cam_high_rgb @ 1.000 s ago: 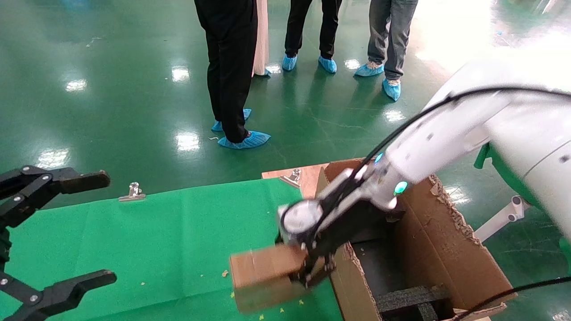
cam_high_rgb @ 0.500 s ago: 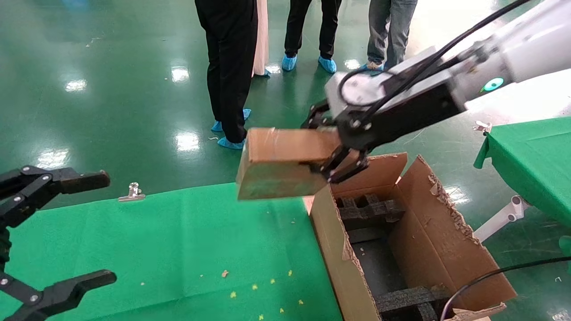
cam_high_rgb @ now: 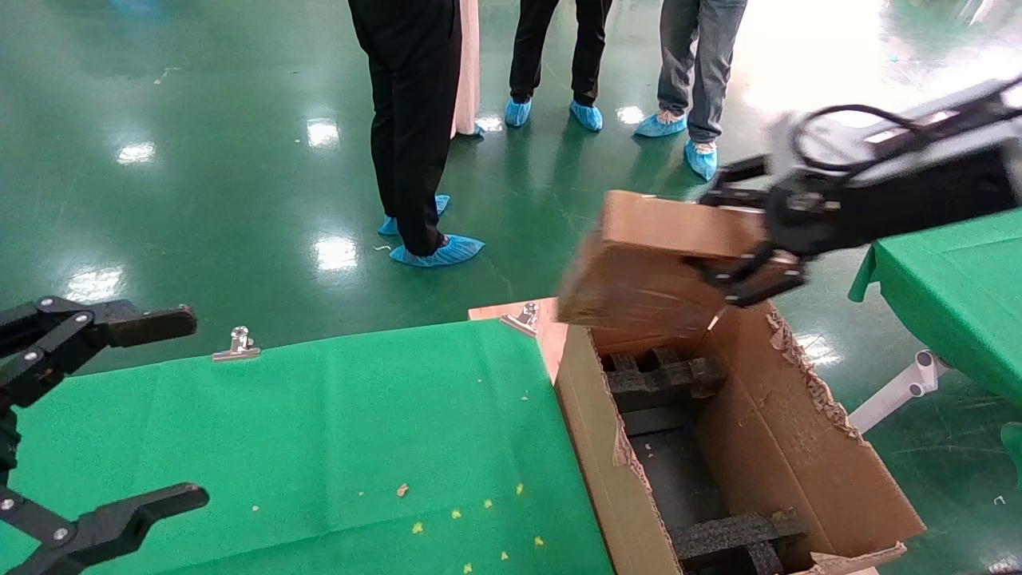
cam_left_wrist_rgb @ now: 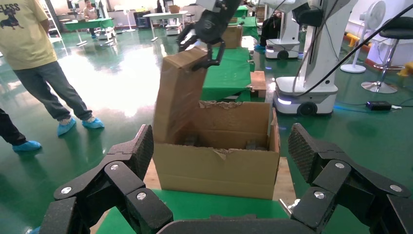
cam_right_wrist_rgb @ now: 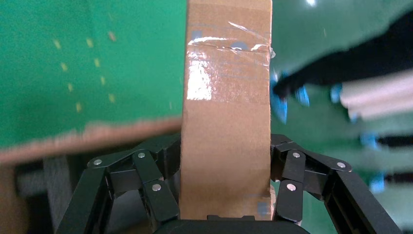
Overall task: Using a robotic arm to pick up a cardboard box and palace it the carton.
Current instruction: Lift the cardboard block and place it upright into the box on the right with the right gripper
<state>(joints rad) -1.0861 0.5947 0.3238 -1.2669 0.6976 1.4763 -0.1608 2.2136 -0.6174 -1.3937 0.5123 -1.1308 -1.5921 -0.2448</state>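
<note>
My right gripper [cam_high_rgb: 742, 249] is shut on the cardboard box [cam_high_rgb: 647, 263], a small closed brown box with tape on one face. It hangs in the air, tilted, over the far end of the carton [cam_high_rgb: 798, 447]. The carton is large and open, with torn flap edges and black foam inserts [cam_high_rgb: 659, 379] inside. In the right wrist view the cardboard box [cam_right_wrist_rgb: 226, 112] sits pinched between both sides of the right gripper [cam_right_wrist_rgb: 225, 151]. The left wrist view shows the cardboard box [cam_left_wrist_rgb: 178, 92] above the carton [cam_left_wrist_rgb: 214, 165]. My left gripper [cam_high_rgb: 192, 407] is parked open at the table's left.
The green-cloth table [cam_high_rgb: 319, 415] adjoins the carton's left wall; metal clips [cam_high_rgb: 238, 343] [cam_high_rgb: 523, 318] hold the cloth at its far edge. Several people stand on the green floor beyond. Another green table [cam_high_rgb: 950, 279] is at the right.
My right gripper has lifted the cardboard box from over the table, up and to the right, to above the carton's far end. The left arm has not moved.
</note>
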